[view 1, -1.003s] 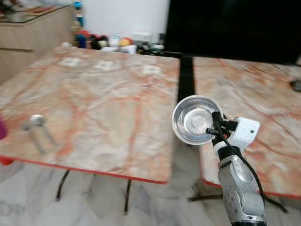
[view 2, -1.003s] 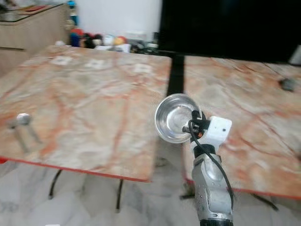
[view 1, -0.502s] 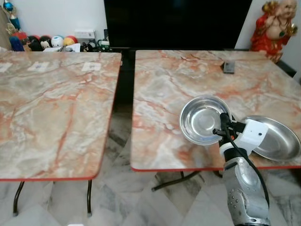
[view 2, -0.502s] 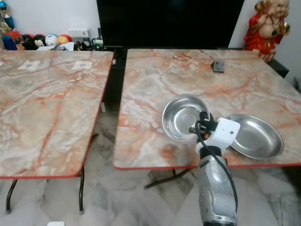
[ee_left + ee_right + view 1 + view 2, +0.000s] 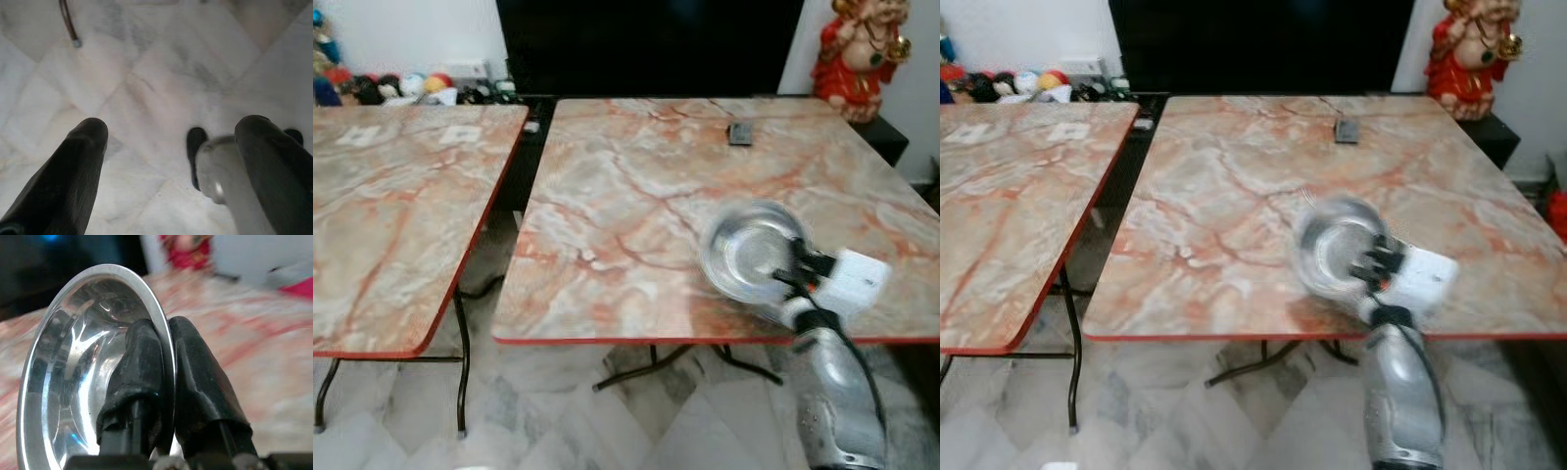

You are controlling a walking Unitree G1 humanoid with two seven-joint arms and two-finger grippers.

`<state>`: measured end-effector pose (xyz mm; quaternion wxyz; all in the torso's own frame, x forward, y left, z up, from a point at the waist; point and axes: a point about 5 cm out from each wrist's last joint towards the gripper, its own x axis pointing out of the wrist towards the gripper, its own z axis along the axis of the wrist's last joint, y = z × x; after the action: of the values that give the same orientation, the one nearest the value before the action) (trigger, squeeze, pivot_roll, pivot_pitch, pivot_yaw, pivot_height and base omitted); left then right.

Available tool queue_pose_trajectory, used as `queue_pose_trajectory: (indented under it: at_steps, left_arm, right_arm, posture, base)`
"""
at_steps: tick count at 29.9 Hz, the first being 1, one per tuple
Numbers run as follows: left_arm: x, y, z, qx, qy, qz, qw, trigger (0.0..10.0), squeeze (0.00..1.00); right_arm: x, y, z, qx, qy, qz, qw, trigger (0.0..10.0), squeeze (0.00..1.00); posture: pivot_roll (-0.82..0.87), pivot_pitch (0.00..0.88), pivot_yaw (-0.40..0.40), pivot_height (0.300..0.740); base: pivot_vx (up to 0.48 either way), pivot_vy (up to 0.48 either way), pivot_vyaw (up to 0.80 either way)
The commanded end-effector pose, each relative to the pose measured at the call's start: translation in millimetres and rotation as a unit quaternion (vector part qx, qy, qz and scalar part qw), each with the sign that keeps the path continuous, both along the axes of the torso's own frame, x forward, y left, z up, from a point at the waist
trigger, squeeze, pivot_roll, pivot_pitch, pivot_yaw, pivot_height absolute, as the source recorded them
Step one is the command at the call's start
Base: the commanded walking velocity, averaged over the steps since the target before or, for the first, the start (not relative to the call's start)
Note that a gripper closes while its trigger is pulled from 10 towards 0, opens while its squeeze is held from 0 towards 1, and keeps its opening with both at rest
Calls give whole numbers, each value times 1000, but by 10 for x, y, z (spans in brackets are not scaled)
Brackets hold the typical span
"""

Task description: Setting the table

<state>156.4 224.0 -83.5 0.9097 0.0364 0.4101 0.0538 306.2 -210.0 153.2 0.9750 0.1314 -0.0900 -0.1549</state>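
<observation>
Right wrist view: our right gripper [image 5: 164,367] pinches the rim of the steel bowl [image 5: 73,372], held tilted over the near edge of the marble table [image 5: 636,196]. Left gripper [image 5: 171,147] fingers spread wide above the floor [image 5: 146,73].

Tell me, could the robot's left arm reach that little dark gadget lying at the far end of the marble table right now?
Probably not. The left gripper hangs low, pointing at the floor, fingers apart. The dark gadget lies at the table's far edge, beyond the bowl the right gripper is pinching.
</observation>
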Motion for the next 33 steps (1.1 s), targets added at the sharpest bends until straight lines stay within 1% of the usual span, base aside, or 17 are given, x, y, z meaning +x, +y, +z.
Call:
queue_pose_trajectory:
  at_steps: [1,3,6,8,11,16,21,26,33]
  left_arm:
    - [-67,66,-17,5,12,8,1000,10000,0]
    - [-70,70,-17,5,13,8,1000,10000,0]
    - [-73,77,-17,6,13,8,1000,10000,0]
    - [-76,87,-16,6,14,9,1000,10000,0]
    - [-81,101,-14,7,15,9,1000,10000,0]
    - [-82,111,-12,8,16,6,1000,10000,0]
    - [-73,120,-7,10,15,1,1000,10000,0]
    - [-65,122,-3,10,15,-1,1000,10000,0]
    - [-54,116,0,10,15,-4,1000,10000,0]
  right_arm:
    - [25,24,72,5,-15,-13,1000,10000,0]
    - [34,-19,73,20,-14,-31,999,10000,0]
    - [66,-34,28,50,-1,-37,998,10000,0]
    - [97,-20,-18,71,13,-35,997,10000,0]
    - [137,21,-41,94,16,-23,995,10000,0]
    - [175,39,-74,106,24,-23,994,10000,0]
    - [214,42,-154,125,44,-31,991,10000,0]
    - [252,58,-187,126,51,-28,990,10000,0]
    - [348,86,-216,128,61,-22,990,10000,0]
  posture:
    - [-30,79,-2,740]
    - [-28,80,-2,740]
    - [-25,83,0,740]
    - [-21,86,3,740]
    - [-19,87,8,740]
    - [-20,86,11,740]
    - [-12,86,18,740]
    - [-12,86,22,740]
    - [-6,83,26,740]
  base:
    - [0,0,0]
    - [0,0,0]
    - [0,0,0]
    - [0,0,0]
    - [0,0,0]
    - [0,0,0]
    - [0,0,0]
    - [0,0,0]
    - [0,0,0]
